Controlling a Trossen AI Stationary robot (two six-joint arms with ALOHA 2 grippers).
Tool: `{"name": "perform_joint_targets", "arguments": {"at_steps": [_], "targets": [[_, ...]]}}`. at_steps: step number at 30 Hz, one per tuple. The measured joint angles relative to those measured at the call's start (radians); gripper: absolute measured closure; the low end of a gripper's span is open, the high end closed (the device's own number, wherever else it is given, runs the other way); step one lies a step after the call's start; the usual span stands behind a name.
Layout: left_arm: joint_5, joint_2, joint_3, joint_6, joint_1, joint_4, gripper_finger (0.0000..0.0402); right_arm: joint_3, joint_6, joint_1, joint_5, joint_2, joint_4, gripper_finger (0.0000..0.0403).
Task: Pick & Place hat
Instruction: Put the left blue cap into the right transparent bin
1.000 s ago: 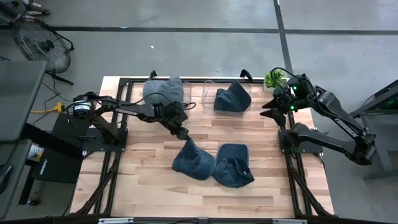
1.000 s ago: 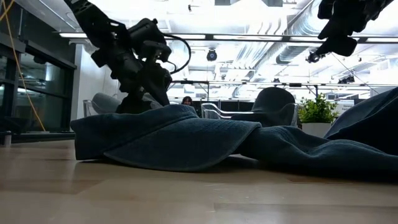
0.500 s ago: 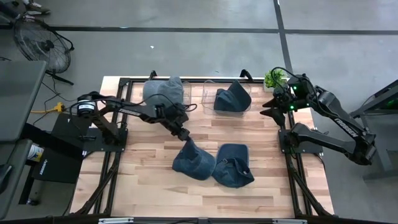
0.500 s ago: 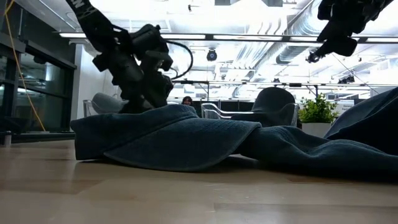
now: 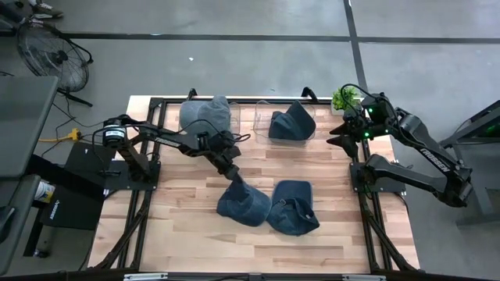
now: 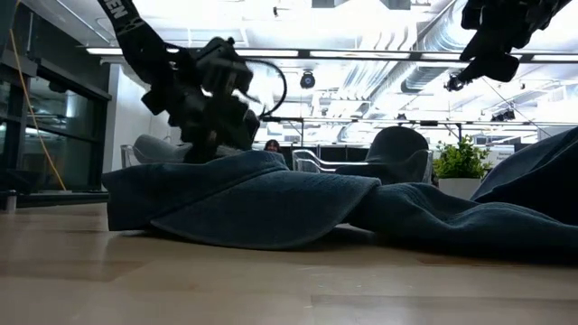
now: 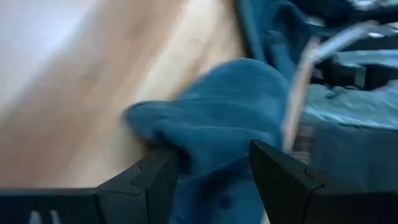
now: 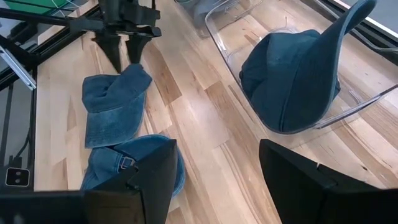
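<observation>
The two dark blue denim hats nearest the front edge of the wooden table lie side by side and touching: one denim hat toward the left, and a second denim hat with a visible strap buckle just to its right. In the low view, the left hat is seen spread flat across the table top, with the second hat's fabric rising at the right.

The left gripper is positioned at the raised far corner of the left hat. In the left wrist view, its two fingers are spread, and a fold of the hat's blue fabric sits between them; no pinch on the cloth is shown.

Farther back, a clear plastic container holds a third dark blue hat standing upright. A grey hat is set just beside that container, on its left.

The right gripper is held above the table's far right edge, near a small green plant, with its fingers spread and nothing between them.
</observation>
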Motion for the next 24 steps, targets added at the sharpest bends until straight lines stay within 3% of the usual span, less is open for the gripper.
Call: {"name": "perform_joint_targets", "arguments": {"at_steps": [10, 14, 20, 24], "targets": [[0.035, -0.002, 0.003, -0.045, -0.024, 0.029, 0.0215, 0.0, 0.0, 0.0, 0.001, 0.0, 0.001, 0.0181], [0.035, -0.002, 0.003, -0.059, -0.024, 0.029, 0.0263, 0.0, 0.0, 0.0, 0.001, 0.0, 0.002, 0.0181], [0.033, -0.002, 0.003, -0.06, -0.024, 0.029, 0.0387, 0.0, 0.0, 0.0, 0.001, 0.0, 0.002, 0.0181], [0.032, -0.002, 0.003, -0.058, -0.024, 0.029, 0.0392, 0.0, 0.0, 0.0, 0.001, 0.0, 0.002, 0.0181]]}}
